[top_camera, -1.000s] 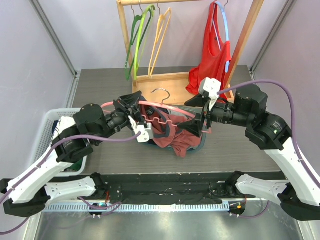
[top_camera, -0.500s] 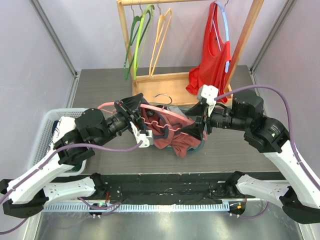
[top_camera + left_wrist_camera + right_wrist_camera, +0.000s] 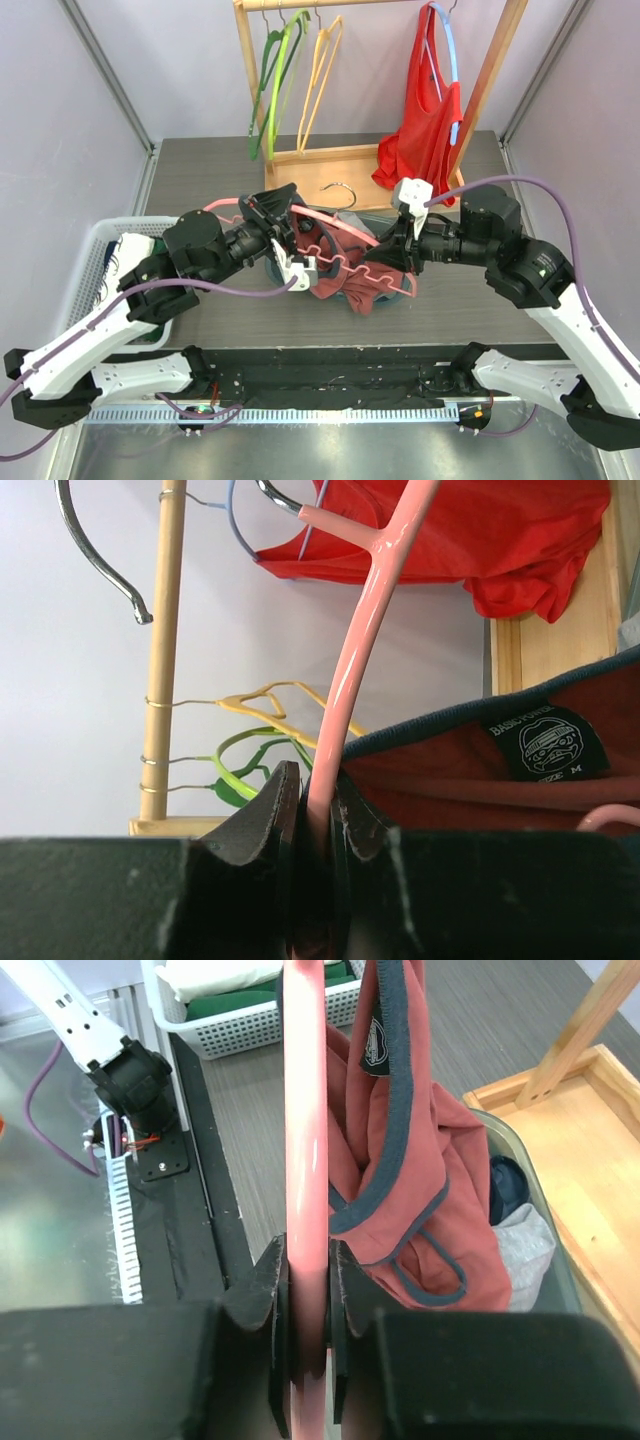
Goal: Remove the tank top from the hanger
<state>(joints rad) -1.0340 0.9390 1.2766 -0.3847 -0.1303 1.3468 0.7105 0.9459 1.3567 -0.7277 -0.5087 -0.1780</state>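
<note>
Tank top (image 3: 400,1160) droops from the pink hanger (image 3: 352,670), clamped by left gripper (image 3: 318,782) and right gripper (image 3: 307,1252).

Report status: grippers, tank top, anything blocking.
Left gripper and right gripper both shut on pink hanger. Tank top not yet off, hanging from it. Clear bin underneath; nothing else blocking.

Bright, even light is filling all views. The pink hanger (image 3: 305,1160) is showing glare; lower-frame left gripper fingers (image 3: 268,820) are appearing blurred.
</note>
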